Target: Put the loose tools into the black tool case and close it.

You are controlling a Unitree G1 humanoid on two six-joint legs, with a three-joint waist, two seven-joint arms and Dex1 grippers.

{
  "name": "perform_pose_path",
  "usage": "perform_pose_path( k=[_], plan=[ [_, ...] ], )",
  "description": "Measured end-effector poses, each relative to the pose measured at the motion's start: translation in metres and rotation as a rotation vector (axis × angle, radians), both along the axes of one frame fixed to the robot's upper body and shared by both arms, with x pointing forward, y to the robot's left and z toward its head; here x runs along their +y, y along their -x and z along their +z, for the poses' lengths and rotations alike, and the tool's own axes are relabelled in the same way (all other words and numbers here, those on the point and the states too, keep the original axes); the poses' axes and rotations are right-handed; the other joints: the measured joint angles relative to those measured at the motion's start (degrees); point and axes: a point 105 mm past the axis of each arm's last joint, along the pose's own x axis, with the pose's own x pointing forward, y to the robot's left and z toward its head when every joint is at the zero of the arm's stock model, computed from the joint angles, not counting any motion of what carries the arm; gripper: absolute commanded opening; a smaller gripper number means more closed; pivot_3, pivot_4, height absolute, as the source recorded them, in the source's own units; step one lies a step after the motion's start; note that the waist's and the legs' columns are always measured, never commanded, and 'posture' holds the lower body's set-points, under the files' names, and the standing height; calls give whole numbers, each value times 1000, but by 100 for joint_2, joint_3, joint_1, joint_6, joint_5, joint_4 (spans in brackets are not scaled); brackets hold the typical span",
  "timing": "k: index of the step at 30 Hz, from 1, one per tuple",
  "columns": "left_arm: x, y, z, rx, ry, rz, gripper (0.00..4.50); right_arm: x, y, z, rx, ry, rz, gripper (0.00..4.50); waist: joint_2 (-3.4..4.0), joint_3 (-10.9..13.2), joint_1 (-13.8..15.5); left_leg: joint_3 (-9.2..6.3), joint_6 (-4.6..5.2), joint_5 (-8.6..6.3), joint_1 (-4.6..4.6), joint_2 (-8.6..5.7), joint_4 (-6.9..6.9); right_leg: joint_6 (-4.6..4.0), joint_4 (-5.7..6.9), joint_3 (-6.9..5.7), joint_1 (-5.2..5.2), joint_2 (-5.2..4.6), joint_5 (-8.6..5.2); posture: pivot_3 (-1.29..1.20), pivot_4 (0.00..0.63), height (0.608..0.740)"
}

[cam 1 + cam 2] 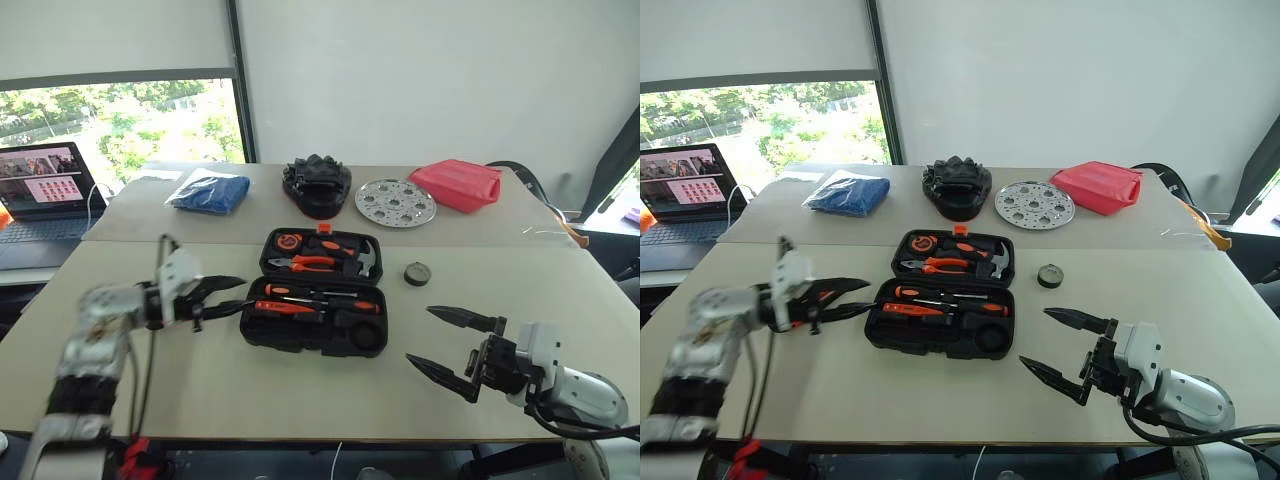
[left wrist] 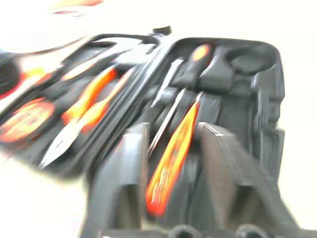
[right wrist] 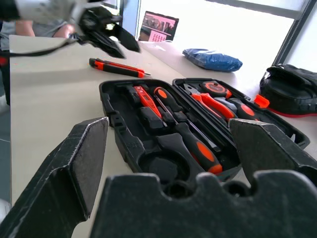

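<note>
case: black tool case lies open mid-table — screwdrivers in its near half
knife: utility knife on the table beside the case
disc: small dark disc right of the case
left gripper: parted, empty — beside the case
right gripper: wide, empty

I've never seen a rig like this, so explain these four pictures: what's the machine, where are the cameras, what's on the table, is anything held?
It is a two-armed humanoid robot. Two pictures come from its head, looking down; the other two come from cameras on its wrists. On the table lies an open black tool case with tools inside, a small dark disc to its right and a utility knife to its left. The left gripper and right gripper are open and hold nothing.
</note>
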Motion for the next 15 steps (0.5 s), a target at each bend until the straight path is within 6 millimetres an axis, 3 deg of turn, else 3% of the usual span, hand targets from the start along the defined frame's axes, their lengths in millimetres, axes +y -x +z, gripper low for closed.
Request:
perform_pose_path(
  k=[3,11,15],
  plan=[
    [32,29,-10,-14,97,164,4457,4,-2,4,-22,-9,22,4500,-3,0,38,1,-1,0,9,6,4,1,-2,-1,11,-10,0,0,150,740],
    [122,110,-53,31,184,737,4457,8,0,4,-14,-39,64,4500,-9,-1,111,16,-2,0,19,6,2,0,-4,-5,20,-10,-1,0,150,740],
    [139,121,-52,21,201,845,4457,10,0,3,-13,-49,66,4500,-12,-2,191,21,-6,3,22,-1,4,0,-5,-9,23,-10,-4,0,150,740]
  ],
)
